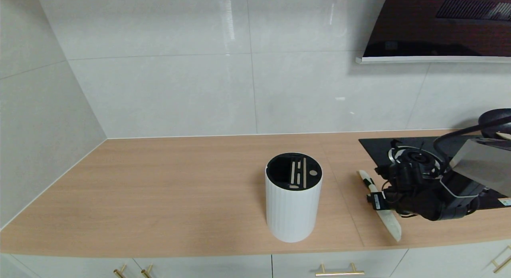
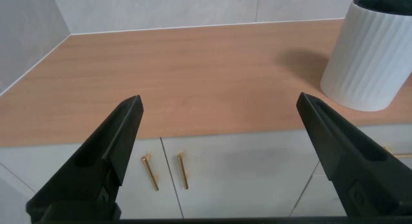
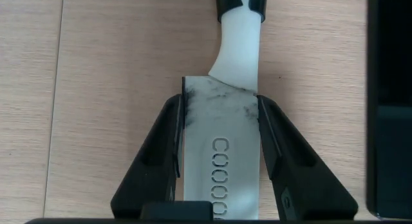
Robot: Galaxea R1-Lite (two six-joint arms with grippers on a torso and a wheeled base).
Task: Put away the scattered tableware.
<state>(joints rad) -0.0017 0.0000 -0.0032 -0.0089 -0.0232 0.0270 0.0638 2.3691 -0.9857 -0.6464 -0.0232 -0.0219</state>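
The knife (image 1: 389, 224) lies flat on the counter (image 1: 179, 190), well right of the white ribbed holder (image 1: 293, 206) and just left of the black hob (image 1: 373, 144). Its handle end points far and the blade tip points to the near edge. I think it must go in one of the slots on top of the holder, so I take it first at the wide part of the blade, where my fingers can come from above w/o scraping the wood. My right gripper (image 1: 378, 201) is down over it. The two fingers (image 3: 161, 153) stand one on each side of the marbled blade and press against its edges, so the hand is clamped on the knife, narrow opening only. The knife looks not yet lifted, it rests on the counter. The grip is on a thin flat blade, so imo it can slip or tilt when I raise it. My left gripper (image 2: 219, 102) hangs in front of the cabinet doors, left of the holder, w/ fingers wide apart and holding nothing
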